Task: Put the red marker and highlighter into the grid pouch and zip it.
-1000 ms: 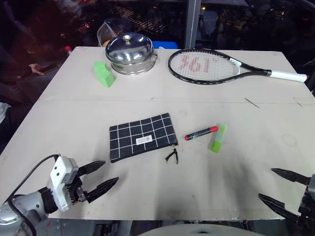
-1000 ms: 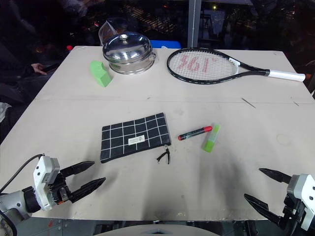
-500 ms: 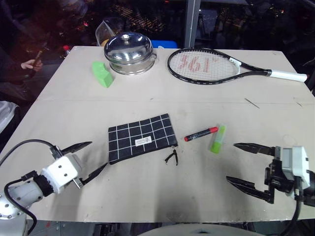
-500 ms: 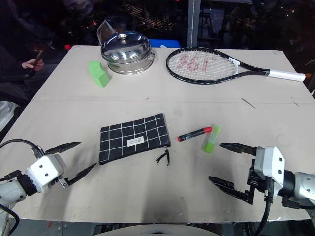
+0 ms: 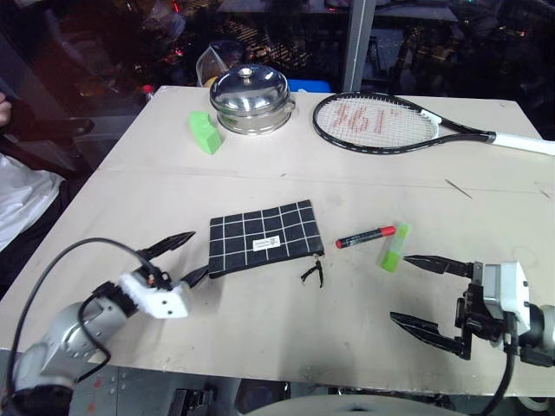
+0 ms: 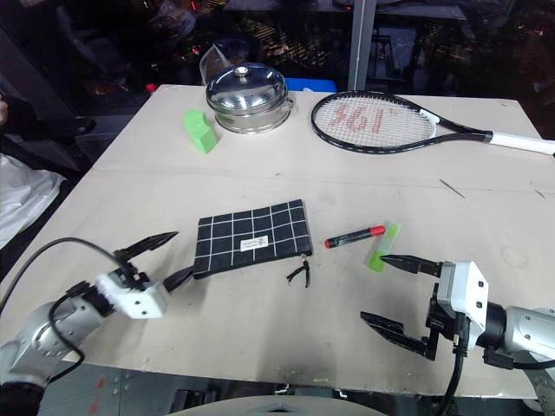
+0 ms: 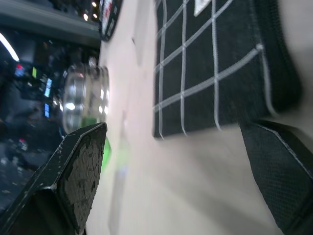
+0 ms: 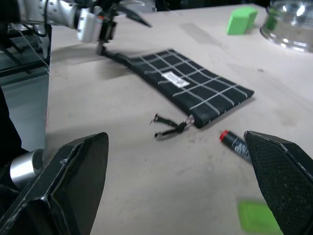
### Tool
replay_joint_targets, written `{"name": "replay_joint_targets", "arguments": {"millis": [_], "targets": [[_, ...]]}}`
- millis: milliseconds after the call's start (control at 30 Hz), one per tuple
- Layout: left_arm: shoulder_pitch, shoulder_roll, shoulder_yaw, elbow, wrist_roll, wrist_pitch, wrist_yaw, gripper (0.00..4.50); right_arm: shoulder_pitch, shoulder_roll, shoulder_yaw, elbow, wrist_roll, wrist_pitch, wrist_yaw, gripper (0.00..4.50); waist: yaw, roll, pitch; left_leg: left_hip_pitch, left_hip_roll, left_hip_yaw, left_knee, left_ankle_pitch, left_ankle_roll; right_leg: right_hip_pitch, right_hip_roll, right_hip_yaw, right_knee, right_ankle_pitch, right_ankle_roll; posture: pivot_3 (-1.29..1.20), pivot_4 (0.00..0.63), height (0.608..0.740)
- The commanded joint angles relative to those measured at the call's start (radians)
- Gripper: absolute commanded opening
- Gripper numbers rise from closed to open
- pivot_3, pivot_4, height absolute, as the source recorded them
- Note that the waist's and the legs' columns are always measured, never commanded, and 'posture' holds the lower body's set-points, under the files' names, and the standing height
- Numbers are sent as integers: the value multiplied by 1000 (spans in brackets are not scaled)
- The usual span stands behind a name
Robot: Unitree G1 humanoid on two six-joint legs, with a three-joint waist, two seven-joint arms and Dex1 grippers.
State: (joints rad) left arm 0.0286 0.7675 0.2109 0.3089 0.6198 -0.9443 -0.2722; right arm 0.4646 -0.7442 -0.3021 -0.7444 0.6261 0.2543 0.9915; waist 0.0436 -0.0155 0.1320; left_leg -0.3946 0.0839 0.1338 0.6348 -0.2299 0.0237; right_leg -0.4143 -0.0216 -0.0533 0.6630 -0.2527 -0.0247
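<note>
The grid pouch (image 5: 264, 238) lies flat in the middle of the table, black with white lines, and its zipper pull cord (image 5: 312, 274) trails off its right end. To its right lie the red marker (image 5: 371, 236) and then the light-green highlighter (image 5: 391, 248). My left gripper (image 5: 199, 253) is open at the pouch's left end; its lower fingertip is by the near left corner, and I cannot tell if it touches. In the left wrist view the pouch (image 7: 215, 58) lies between the fingers (image 7: 78, 166). My right gripper (image 5: 399, 287) is open, just in front of the highlighter, holding nothing.
At the far side of the table stand a steel lidded pot (image 5: 251, 97), a green wedge block (image 5: 205, 133) and a tennis racket (image 5: 381, 121). The table's front edge runs just below both grippers. Bare tabletop lies between the pouch and that edge.
The camera has shifted. My left gripper rolled and reached forward to the pouch's left end. My right gripper came up from the front edge towards the highlighter, then held still.
</note>
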Motion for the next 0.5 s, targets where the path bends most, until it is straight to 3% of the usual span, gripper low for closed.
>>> {"name": "replay_joint_targets", "arguments": {"millis": [33,300,400,500], "targets": [[-53,-1,-90,23,40,24,37,4407,23,14,-40,-33,-11,-36,-13,4500,-5,0,0,0,0,0,0,0,0,1,0,0,0,1,1,0,150,740],[-203,18,-263,85,-57,-14,-32,4407,74,64,-21,-75,-55,-40,-85,4500,-3,0,-1,-2,0,0,2,3,4,1,0,-1,0,1,6,0,150,740],[-231,20,-327,81,-150,-36,-102,3563,89,97,-1,-108,-75,-17,-152,4500,-6,-1,-1,-2,0,0,2,3,4,1,0,-1,-1,1,6,0,150,740],[-244,13,-372,73,-219,-20,-159,2224,89,107,29,-127,-108,17,-208,4500,-10,-2,0,-2,1,0,2,3,4,1,1,-1,0,1,6,0,150,740]]}}
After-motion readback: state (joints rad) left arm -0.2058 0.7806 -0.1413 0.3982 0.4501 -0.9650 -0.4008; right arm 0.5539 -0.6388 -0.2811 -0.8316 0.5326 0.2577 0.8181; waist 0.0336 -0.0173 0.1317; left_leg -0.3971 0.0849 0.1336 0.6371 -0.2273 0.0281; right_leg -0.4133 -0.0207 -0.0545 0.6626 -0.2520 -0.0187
